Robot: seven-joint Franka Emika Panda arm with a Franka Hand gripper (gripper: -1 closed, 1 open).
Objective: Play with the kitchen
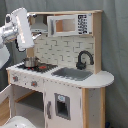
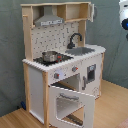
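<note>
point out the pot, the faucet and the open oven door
pot (image 2: 50, 56), second exterior view, on its metal side wall
faucet (image 1: 84, 59), first exterior view, on the black curved spout
oven door (image 2: 70, 104), second exterior view, on the window pane of the lowered door

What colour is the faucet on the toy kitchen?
Black. The faucet shows best in the first exterior view, curved over the grey sink.

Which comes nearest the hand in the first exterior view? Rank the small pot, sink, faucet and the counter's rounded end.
From the hand, at the first exterior view's left:
1. Small pot, on the stovetop just below it.
2. Sink and black faucet, mid-counter; too close to call.
3. Counter's rounded end, at the first exterior view's right.
</note>
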